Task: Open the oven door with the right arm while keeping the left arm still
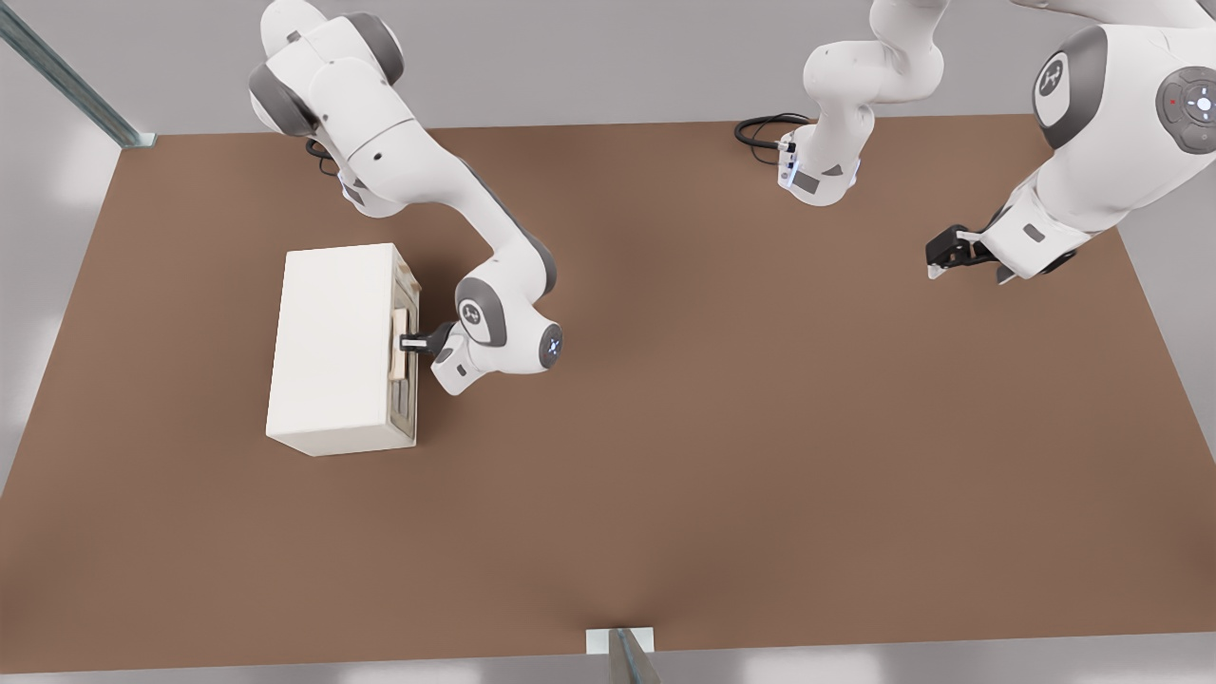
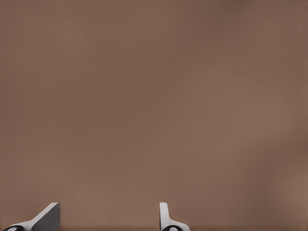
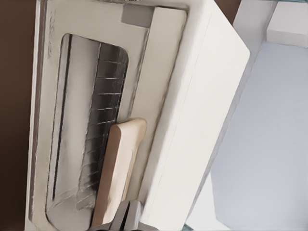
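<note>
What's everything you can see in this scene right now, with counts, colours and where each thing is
oven: one, cream-white box, on the table toward the front view's left.
oven door: one, cream-white panel with a see-through window, on the oven side that faces the front view's right; looks shut or nearly so.
handle: one, pale beige bar, on the door.
table: one, brown top, under everything.
cable: one, black loop, at the table's far edge.
right arm: one, white with grey joints, reaching to the oven door.
gripper: one, black, at the handle.
</note>
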